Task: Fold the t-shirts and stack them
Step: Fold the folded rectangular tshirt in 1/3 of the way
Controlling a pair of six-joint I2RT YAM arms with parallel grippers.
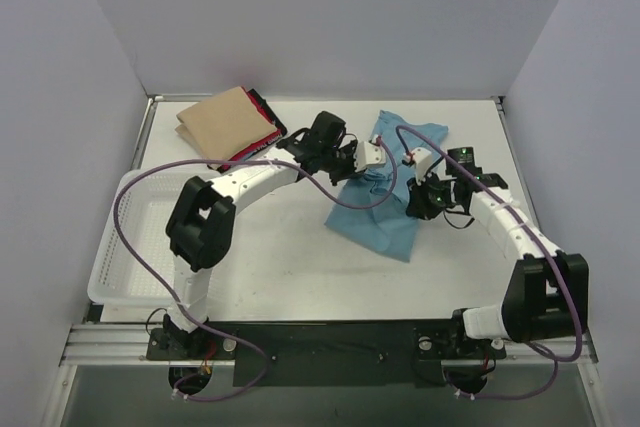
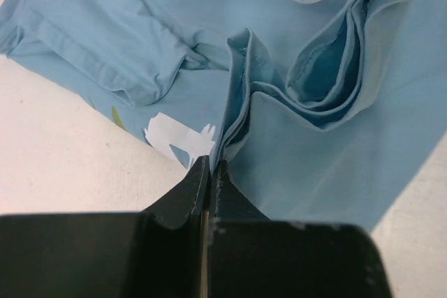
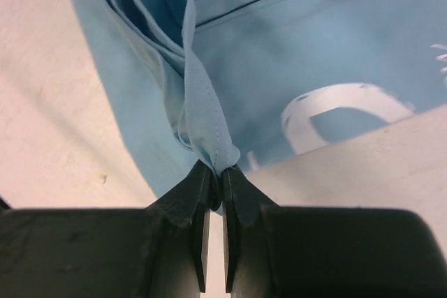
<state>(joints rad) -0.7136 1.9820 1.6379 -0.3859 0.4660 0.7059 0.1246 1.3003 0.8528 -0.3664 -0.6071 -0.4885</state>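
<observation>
The light blue t-shirt [image 1: 385, 209] with white lettering lies rumpled on the table at centre right. My left gripper [image 1: 350, 159] is shut on a fold of its cloth [image 2: 241, 82], pinched at the fingertips [image 2: 199, 172]. My right gripper [image 1: 420, 192] is shut on a bunched hem of the same shirt [image 3: 202, 95]. Both hold the cloth lifted in pleats. A folded tan t-shirt [image 1: 222, 121] lies at the back left, on top of a red-and-black one [image 1: 262, 132].
A white mesh basket [image 1: 130, 247] stands at the left edge of the table. Grey walls close in the back and sides. Purple cables loop along both arms.
</observation>
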